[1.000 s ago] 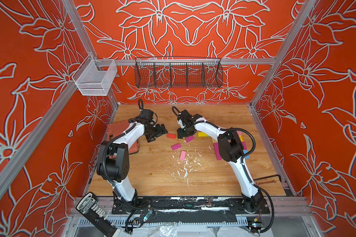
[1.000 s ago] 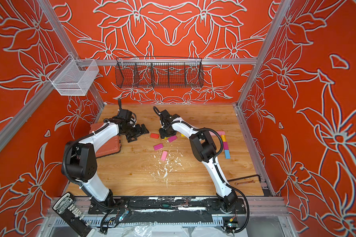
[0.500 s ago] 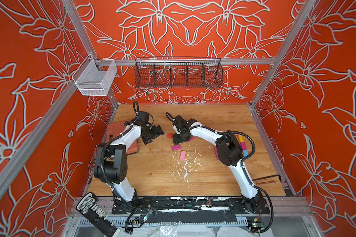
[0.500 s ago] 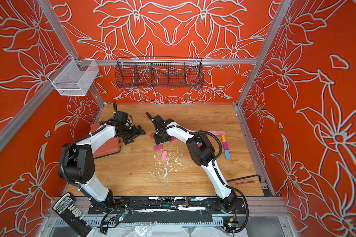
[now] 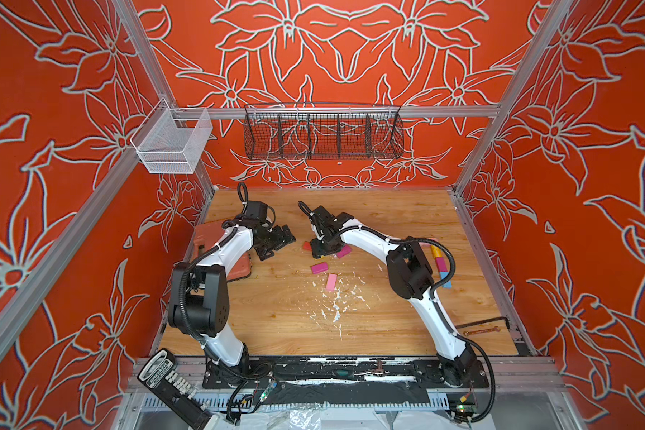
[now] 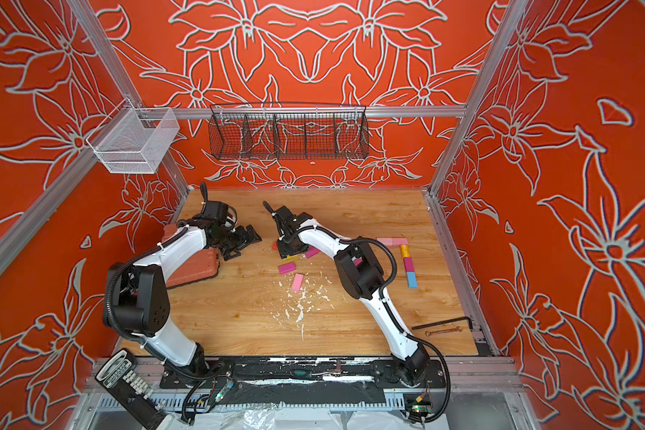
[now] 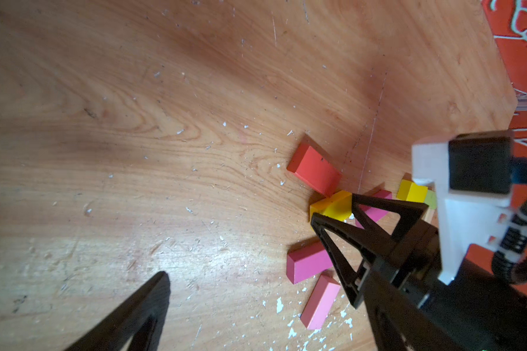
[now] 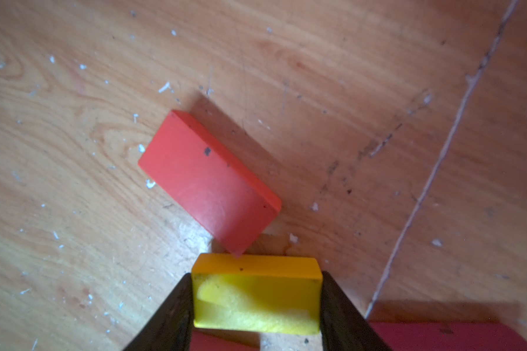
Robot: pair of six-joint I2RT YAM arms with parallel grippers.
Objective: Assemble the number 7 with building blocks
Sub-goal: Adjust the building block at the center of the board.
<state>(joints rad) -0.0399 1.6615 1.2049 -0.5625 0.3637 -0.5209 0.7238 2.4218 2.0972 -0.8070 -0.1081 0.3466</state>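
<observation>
Currently the right gripper (image 8: 256,276) has its jaws closed on a yellow block (image 8: 256,304), one jaw pressed to each side, low over the table (image 5: 388,316) near the middle of its far half; whether the block is lifted clear of the wood cannot be told. A red block (image 8: 207,182) lies flat and askew just beyond it, one corner meeting the yellow block's edge in the right wrist view. Around the gripper lie more loose blocks: a magenta block (image 5: 343,251) beside it, a second magenta block (image 5: 319,267) and a light pink block (image 5: 331,282) nearer the front, among white flecks (image 5: 336,316). The left gripper (image 5: 278,245) hovers over bare wood to the left of the red block, jaws spread wide and holding nothing, next to a red-brown case (image 5: 205,238) at the table's left edge. Well apart, near the right edge, the 7 (image 6: 408,265) is laid out: a light pink bar (image 6: 391,242) with a stem of yellow, magenta and blue blocks running toward the front from its right end.
</observation>
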